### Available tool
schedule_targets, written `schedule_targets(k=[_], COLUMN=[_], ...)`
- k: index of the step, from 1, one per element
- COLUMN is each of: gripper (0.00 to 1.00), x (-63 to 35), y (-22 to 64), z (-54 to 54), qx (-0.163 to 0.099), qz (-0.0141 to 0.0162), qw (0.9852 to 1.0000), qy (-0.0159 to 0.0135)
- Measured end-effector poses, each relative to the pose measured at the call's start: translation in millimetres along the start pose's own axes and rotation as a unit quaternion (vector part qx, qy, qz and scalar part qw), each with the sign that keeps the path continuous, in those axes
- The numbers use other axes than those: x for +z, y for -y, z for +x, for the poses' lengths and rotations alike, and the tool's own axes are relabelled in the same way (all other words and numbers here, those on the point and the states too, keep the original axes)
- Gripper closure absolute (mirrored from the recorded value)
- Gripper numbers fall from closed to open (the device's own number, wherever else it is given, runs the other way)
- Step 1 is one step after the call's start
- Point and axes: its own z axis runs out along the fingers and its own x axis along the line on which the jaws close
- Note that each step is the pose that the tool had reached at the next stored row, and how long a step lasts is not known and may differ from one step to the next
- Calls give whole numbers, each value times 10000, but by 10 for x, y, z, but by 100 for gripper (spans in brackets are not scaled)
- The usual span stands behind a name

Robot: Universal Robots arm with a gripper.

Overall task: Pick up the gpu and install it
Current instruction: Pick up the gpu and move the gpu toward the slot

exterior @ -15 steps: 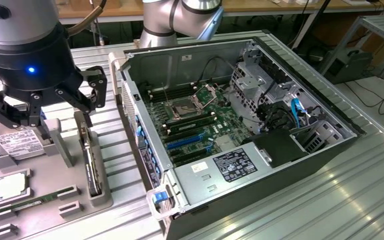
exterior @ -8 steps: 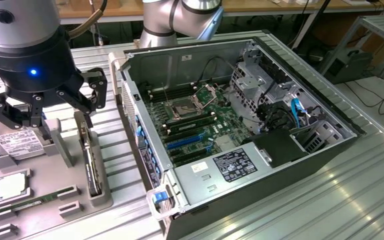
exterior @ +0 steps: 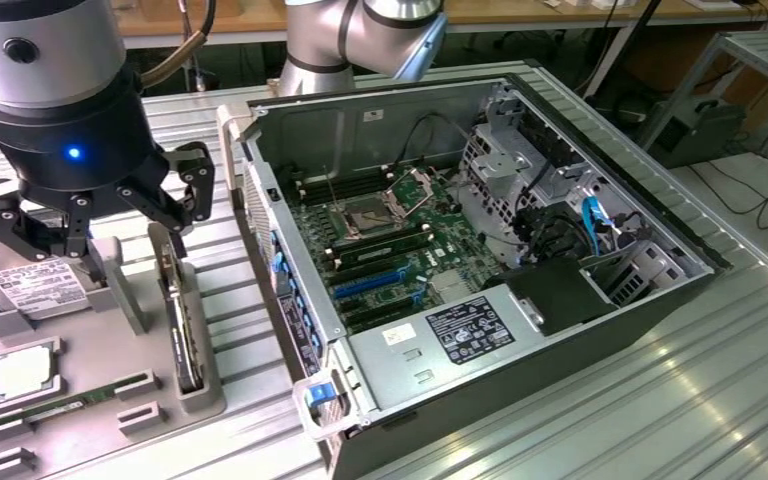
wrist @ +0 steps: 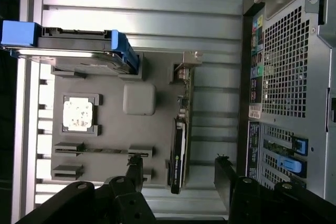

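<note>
Black 2-finger end effector (exterior: 124, 245) hangs above the grey moulded parts tray (exterior: 104, 345) on the ribbed aluminium counter (exterior: 624, 400). Its jaws are spread wide and it holds nothing.

Below it stands the gpu (exterior: 179, 320), a thin flat card with a black face and a silver metal bracket at one end. The card is parked on its long edge in a slotted grey holder of that tray, just beside the open black computer case (exterior: 491, 250). From the wrist view, the gpu (wrist: 181, 129) runs lengthwise through the gap between the 2 fingers. There is 1 finger on each side of the card's faces, and both are clear of it. The end effector (wrist: 178, 160) sits over the black end, well away from the bracket.

That offset is my main worry. A pinch so far from the card's middle would lift it lopsided, and I reckon the bracket end could droop or bind in the slot. The card is also thin and tall on its edge, so a shallow grip near the top could let it swivel between the pads.

The finger (wrist: 134, 174) on the tray's inner side looks to be above the small grey blocks that hold the narrow green memory stick (wrist: 92, 150). A straight drop might clip them before the pads reach the card. The rounded grey post (wrist: 139, 98) stands near that same side. The silver hard drive with its white label (exterior: 31, 285) lies further off and seems out of harm's way.
</note>
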Motion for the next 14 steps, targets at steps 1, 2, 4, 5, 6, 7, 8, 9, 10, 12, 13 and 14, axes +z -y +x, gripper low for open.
schedule_targets(k=[1,2,4,5,6,7,8,9,10,12,13,14], gripper=[34,34,34,34,34,34,34,34,34,34,34,34], x=[9,17,38,49,75,92,106,119,132,157,171,182], y=[-3,-5,-11,-12,-13,-13,-13,-13,-14,-15,-15,-15], z=[0,-1,0,-1,0,0,1,1,1,1,1,2], qx=[0,-1,0,0,-1,0,0,0,0,0,0,0], qz=[0,0,1,1,0,1,0,1,1,1,1,1], qw=[10000,10000,10000,10000,10000,10000,10000,10000,10000,10000,10000,10000], qy=[0,0,-2,-1,0,-1,-1,-1,-1,-1,-1,-1])
